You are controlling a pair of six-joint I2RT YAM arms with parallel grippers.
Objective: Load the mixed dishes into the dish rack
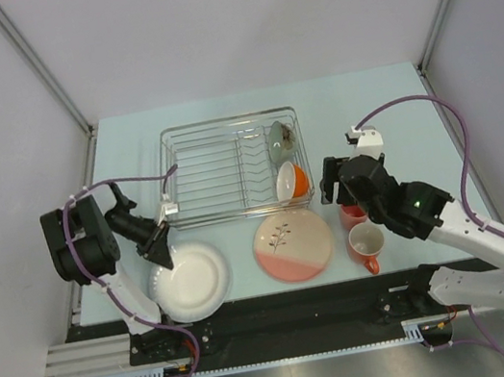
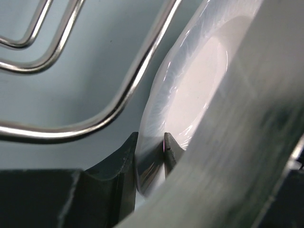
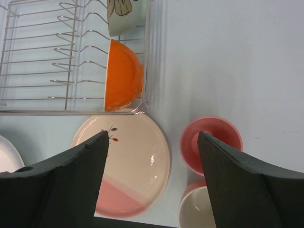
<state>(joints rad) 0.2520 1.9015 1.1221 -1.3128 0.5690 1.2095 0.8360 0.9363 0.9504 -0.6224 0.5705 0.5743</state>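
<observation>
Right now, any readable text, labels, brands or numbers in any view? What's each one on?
No readable text, label, brand or number in any view.
cream plate: dark and red sprig motif and a pink band, no lettering.
white bowl in the dish rack: a drawing, no words visible.
white ruffled-rim plate: plain, no marks.

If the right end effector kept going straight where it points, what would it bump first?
Probably the cream plate, ahead of the open right end effector; the pink cup sits aside. Depth is unclear.
</observation>
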